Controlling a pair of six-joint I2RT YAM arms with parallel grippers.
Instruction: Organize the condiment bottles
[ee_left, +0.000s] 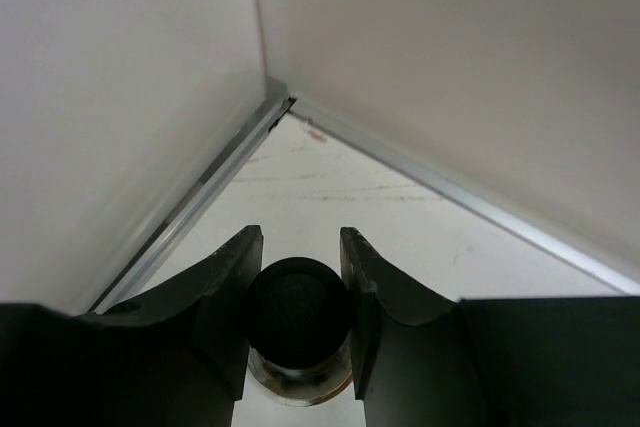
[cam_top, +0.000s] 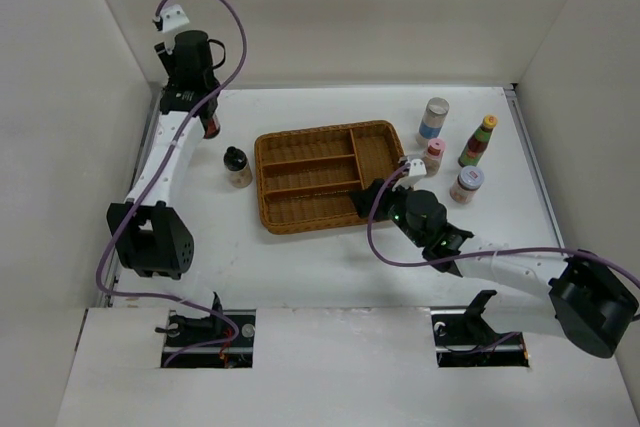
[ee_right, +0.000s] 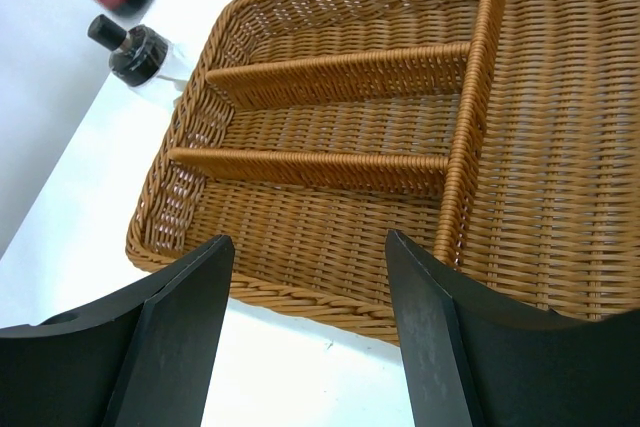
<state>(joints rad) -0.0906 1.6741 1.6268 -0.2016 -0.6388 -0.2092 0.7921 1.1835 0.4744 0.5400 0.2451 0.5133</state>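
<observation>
Rough woven wicker tray [ee_right: 330,127]; matt black plastic right end effector [ee_right: 308,247]; smooth white matt table [cam_top: 330,257].

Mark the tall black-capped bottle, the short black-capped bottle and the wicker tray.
tall black-capped bottle [ee_left: 298,305]: left wrist view, on top of its black cap.
short black-capped bottle [cam_top: 238,174]: top external view, on its body below the cap.
wicker tray [cam_top: 378,155]: top external view, on the bare floor of its right compartment.

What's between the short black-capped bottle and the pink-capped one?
The brown wicker tray, its compartments empty; the top view shows it.
</observation>
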